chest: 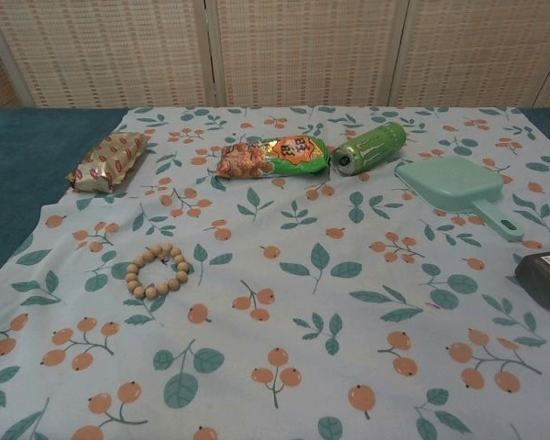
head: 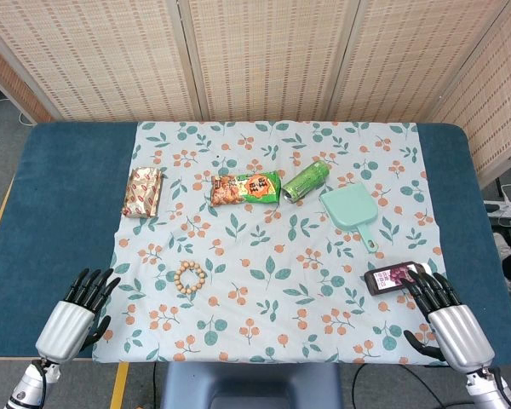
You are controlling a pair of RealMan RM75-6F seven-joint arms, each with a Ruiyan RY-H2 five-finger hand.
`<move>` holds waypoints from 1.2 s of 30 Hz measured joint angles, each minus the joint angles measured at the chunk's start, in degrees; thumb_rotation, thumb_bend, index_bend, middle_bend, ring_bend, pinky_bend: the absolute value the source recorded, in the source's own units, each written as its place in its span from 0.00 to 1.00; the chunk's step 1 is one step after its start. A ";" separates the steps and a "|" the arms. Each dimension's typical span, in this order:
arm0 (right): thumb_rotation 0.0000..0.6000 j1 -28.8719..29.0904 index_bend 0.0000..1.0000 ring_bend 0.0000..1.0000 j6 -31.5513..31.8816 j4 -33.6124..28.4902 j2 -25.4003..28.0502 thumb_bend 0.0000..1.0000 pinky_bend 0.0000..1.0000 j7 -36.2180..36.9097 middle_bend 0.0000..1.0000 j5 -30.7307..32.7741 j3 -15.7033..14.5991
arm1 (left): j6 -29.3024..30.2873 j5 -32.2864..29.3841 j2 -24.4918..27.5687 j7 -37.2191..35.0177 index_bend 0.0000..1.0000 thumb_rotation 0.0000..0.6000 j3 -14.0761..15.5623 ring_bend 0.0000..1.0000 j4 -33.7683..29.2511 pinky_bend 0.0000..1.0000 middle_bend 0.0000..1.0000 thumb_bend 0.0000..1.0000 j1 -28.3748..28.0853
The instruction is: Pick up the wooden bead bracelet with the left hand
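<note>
Raised at the table's near left edge, our left hand [head: 75,308] has its fingers [head: 92,283] spread and holds nothing. Ahead of them and toward the middle lies the bracelet [head: 190,279], a flat ring of wooden beads on the leaf-print cloth [head: 272,256], well apart from the hand. Our right hand [head: 445,313], also released, sits at the far side by a dark bottle [head: 395,278], so the left is clearly nearer.

Both the left hand [head: 78,313] and the right hand [head: 443,311] have ribbed silver-grey shells for palms, ending in glossy black fingers [head: 89,285]. Behind the palms, pale wrist segments show.
</note>
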 measured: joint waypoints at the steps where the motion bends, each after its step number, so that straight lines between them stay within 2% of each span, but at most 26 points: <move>1: 0.86 0.03 0.00 0.00 -0.14 0.00 -0.02 0.22 0.00 -0.01 0.00 -0.01 -0.04 | -0.07 -0.01 -0.06 -0.08 0.00 1.00 0.19 0.00 -0.03 0.02 0.00 0.46 -0.10; 3: 0.86 0.07 0.00 0.00 -0.16 0.02 -0.04 0.22 0.00 0.04 0.00 -0.06 -0.05 | -0.42 0.13 -0.14 -0.77 0.00 1.00 0.64 0.00 -0.23 0.02 0.02 0.46 -0.36; 9: 0.86 0.04 0.00 0.00 0.02 0.05 -0.10 0.22 0.00 0.10 0.00 0.02 0.09 | -2.06 2.24 -3.53 -2.68 0.05 1.00 2.19 0.00 0.65 0.00 0.18 0.46 -2.37; 13: 0.86 0.35 0.00 0.00 -0.86 0.08 -0.30 0.22 0.00 0.01 0.00 0.11 0.02 | -6.58 1.98 -7.24 1.14 0.12 1.00 2.03 0.00 2.52 0.00 0.19 0.46 -4.61; 19: 0.86 0.63 0.00 0.00 -1.35 0.06 -0.19 0.22 0.00 0.44 0.00 0.52 0.05 | -12.40 -0.02 -14.64 10.57 0.14 1.00 -0.23 0.00 7.77 0.00 0.19 0.46 -8.68; 22: 0.86 0.73 0.00 0.00 -1.62 0.08 -0.13 0.22 0.00 0.49 0.00 0.90 0.13 | -14.38 -1.32 -17.79 12.44 0.16 1.00 -1.25 0.00 10.75 0.00 0.21 0.46 -10.70; 28: 0.86 0.80 0.00 0.00 -1.76 0.03 -0.03 0.22 0.00 0.57 0.00 1.20 0.20 | -15.07 -2.44 -21.42 14.05 0.27 1.00 -1.94 0.02 14.92 0.00 0.27 0.46 -13.00; 36: 0.86 0.83 0.00 0.00 -1.66 0.03 0.10 0.22 0.00 0.88 0.00 1.29 0.26 | -15.78 -3.87 -23.38 15.13 0.30 1.00 -2.09 0.05 17.55 0.00 0.33 0.46 -14.67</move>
